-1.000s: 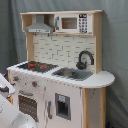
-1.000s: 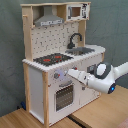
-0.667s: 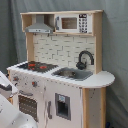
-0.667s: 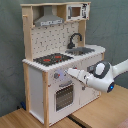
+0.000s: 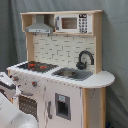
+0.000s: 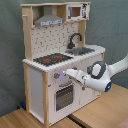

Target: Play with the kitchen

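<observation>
claw (image 6: 68,74) fingers indistinct, kitchen (image 5: 60,70) base cropped

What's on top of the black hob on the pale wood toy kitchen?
The black hob shows only red burner rings, no pots. Above it hangs the grey hood. Under the hob, the cabinet interior is hidden.

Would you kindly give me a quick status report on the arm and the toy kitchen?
Gripper at the knob panel above the oven door. Kitchen upright, doors closed. Nothing in the way.
</observation>
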Robot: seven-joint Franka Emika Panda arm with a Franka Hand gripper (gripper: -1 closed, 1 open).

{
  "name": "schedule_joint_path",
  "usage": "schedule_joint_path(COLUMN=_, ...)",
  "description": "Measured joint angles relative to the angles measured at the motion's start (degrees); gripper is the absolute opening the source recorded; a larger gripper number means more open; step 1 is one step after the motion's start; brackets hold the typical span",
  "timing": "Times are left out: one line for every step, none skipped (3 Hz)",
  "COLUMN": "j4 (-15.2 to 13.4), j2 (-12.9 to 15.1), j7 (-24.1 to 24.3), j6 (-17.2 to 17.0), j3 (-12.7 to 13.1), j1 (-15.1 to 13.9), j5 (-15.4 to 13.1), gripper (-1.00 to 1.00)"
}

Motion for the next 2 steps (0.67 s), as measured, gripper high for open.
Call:
schedule_joint_path(j4=2.8, j2=0.0, j7=0.4, j6=0.3, j3=3.1, j1=-4.0, j5=0.0, gripper=1.0)
schedule_joint_path(j4=5.4, j2=0.0, j7=0.5, j6=0.4, j3=6.4, j1=-8.1, j5=0.0, gripper=1.0)
